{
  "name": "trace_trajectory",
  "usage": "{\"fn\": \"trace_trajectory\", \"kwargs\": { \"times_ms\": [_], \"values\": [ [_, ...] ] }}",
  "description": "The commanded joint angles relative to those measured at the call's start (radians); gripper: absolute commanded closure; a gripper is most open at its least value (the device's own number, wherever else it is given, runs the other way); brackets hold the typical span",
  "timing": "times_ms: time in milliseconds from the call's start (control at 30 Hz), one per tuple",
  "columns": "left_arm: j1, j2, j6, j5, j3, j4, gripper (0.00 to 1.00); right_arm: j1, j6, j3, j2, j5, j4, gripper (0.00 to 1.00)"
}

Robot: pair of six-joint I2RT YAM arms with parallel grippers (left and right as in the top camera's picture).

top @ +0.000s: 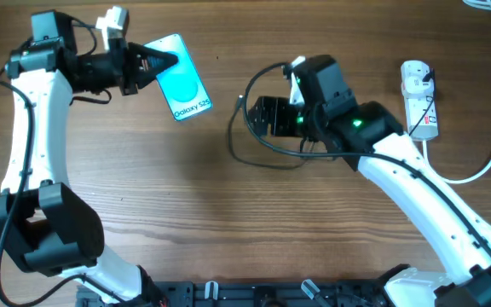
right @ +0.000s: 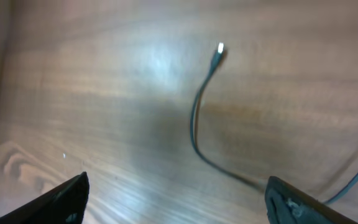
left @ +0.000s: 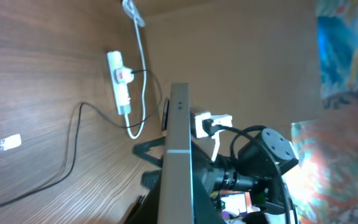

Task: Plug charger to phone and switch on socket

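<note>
While the left gripper [top: 157, 61] is clamped on one short end of the phone [top: 182, 78], the phone is held up above the table, left of centre, screen up and lit turquoise and white, "Galaxy S25" text at the end away from the fingers. In the left wrist view the phone shows edge-on as a thin grey slab between the dark fingers; it is lifted well off the wood. The right gripper [top: 252, 115] is near table centre, well apart from the phone. Its fingers [right: 67, 199] are spread wide with nothing between them, only bare wood and cable below. The charger [right: 195, 124] lies loose on the table as a thin black curve under and around the right gripper, looping on the side toward the phone. Its plug tip [right: 220, 48] is free on the wood, touching neither claw nor phone. The socket [top: 418, 102] lies flat at the far right, beside the right arm. It has a red mark on its body, and its white lead [top: 463, 175] trails off toward the right edge. The black cable runs up to the socket in the left wrist view. Switch position is too small to tell.
</note>
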Motion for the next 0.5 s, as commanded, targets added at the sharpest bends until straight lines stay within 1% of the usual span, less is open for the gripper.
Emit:
{"fn": "trace_trajectory", "kwargs": {
  "times_ms": [0, 167, 200, 233, 300, 367, 433, 467],
  "values": [
    [0.053, 0.002, 0.007, 0.092, 0.002, 0.002, 0.96, 0.001, -0.055, 0.132, 0.068, 0.069, -0.026, 0.12],
    [0.12, 0.002, -0.015, 0.08, 0.002, 0.003, 0.96, 0.002, -0.084, 0.408, 0.31, 0.053, -0.141, 0.12],
    [0.128, 0.002, -0.015, 0.066, 0.002, 0.003, 0.96, 0.002, -0.099, 0.441, 0.355, 0.03, -0.146, 0.03],
    [0.135, 0.002, -0.015, 0.036, 0.002, 0.002, 0.96, 0.002, -0.1, 0.464, 0.397, 0.006, -0.143, 0.01],
    [0.138, 0.002, -0.024, -0.039, 0.002, -0.001, 0.96, 0.001, -0.081, 0.47, 0.471, -0.019, -0.113, 0.0],
    [0.138, 0.002, -0.069, -0.109, 0.002, -0.001, 0.96, 0.001, -0.025, 0.47, 0.528, -0.019, -0.085, 0.0],
    [0.138, 0.002, -0.072, -0.148, 0.002, -0.001, 0.96, 0.001, 0.032, 0.47, 0.58, -0.019, -0.059, 0.01],
    [0.138, 0.002, -0.072, -0.166, 0.002, -0.002, 0.96, 0.002, 0.047, 0.47, 0.605, -0.019, -0.043, 0.06]
  ]
}}
